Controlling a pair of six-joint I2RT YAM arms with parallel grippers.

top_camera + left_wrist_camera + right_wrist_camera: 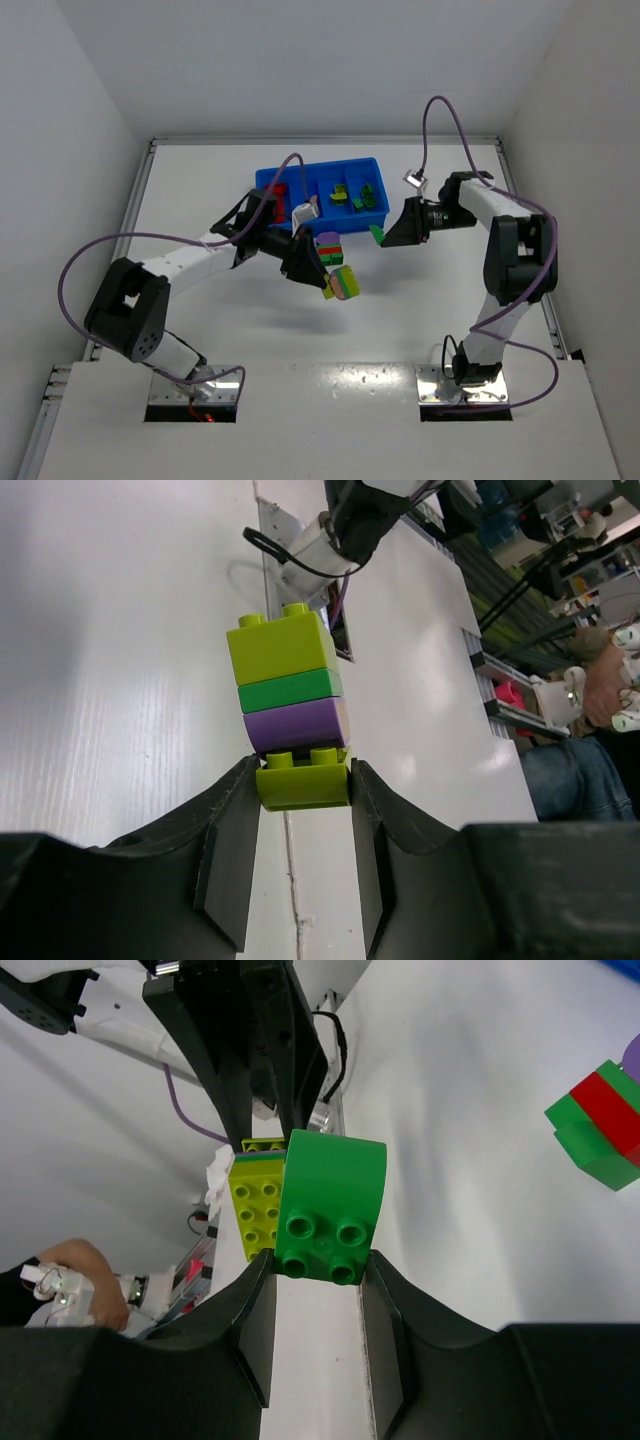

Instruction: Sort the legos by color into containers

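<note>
**Two loads in the air, one stack to split**

The left gripper is closed on the bottom yellow-green brick of a four-brick held stack. Purple, green and another yellow-green brick sit above that brick, clear of the fingers. In the top view this stack hangs above the table just past centre, toward 4 o'clock.

A second mixed stack of purple, red and green stands on the table at 11 o'clock from the held one, close beside it. The blue tray lies at 12 o'clock. Its leftmost compartment holds a red brick, and green and yellow-green pieces lie in the compartments to the right.

The right gripper is clamped on a single rounded green brick. It hovers at 3 o'clock from the table stack and just off the tray's 5 o'clock corner.

The step in hand looks like delivering the green brick.
- Carry it toward 11 o'clock over the tray wall.
- Lower it over the compartment that already holds green, and open the fingers only once it is low.
- Keep the left arm steady, because the held stack is gripped at one end and could tilt.

That stack cannot be dropped whole. Once free, the right gripper should grip an upper brick squarely across its sides and pull along the stud axis.
</note>
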